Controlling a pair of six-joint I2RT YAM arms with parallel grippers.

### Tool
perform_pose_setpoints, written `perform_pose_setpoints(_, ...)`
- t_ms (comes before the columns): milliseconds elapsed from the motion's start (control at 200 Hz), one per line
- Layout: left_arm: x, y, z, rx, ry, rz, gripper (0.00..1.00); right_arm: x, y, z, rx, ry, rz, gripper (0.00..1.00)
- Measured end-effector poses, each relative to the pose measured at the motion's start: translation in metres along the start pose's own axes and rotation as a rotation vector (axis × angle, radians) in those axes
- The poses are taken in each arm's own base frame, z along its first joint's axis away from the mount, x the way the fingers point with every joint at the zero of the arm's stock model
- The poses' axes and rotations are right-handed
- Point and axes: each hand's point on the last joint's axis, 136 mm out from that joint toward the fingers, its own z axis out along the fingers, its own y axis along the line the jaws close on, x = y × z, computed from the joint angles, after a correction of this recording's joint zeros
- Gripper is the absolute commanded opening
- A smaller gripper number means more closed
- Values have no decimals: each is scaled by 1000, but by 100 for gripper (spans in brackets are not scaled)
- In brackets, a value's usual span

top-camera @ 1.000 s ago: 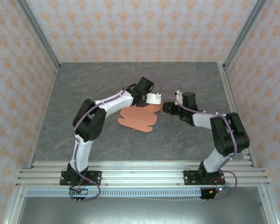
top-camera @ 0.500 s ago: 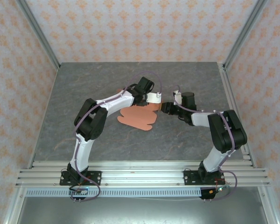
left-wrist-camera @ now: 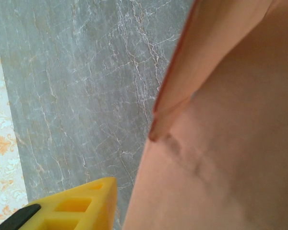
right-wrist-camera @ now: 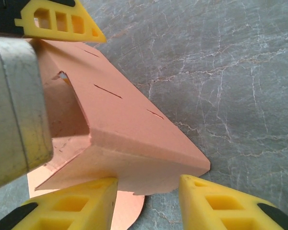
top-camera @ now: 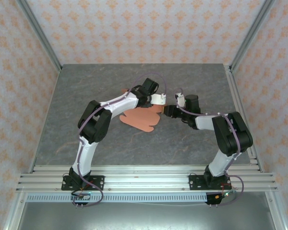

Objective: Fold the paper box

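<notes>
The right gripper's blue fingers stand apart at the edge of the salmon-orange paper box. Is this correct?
No: the fingers of the right gripper are yellow, not blue, as the right wrist view shows. They do stand apart at the paper box's edge.

The paper box (top-camera: 143, 120), a salmon-orange die-cut cardboard sheet with rounded tabs, lies mostly flat near the middle of the grey table (top-camera: 86, 96), one slotted panel folded upward.
</notes>
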Motion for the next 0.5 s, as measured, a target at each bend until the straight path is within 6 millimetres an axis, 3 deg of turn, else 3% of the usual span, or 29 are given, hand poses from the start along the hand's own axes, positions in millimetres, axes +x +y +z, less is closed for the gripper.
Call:
perform_pose_setpoints(290,1,1,3,1,11,-7,35,0,-3,1,5,-26,-14,41)
perform_pose_setpoints(500,-1,2,3,1,10,-15,35,11,2,6,-13,-27,-40,41)
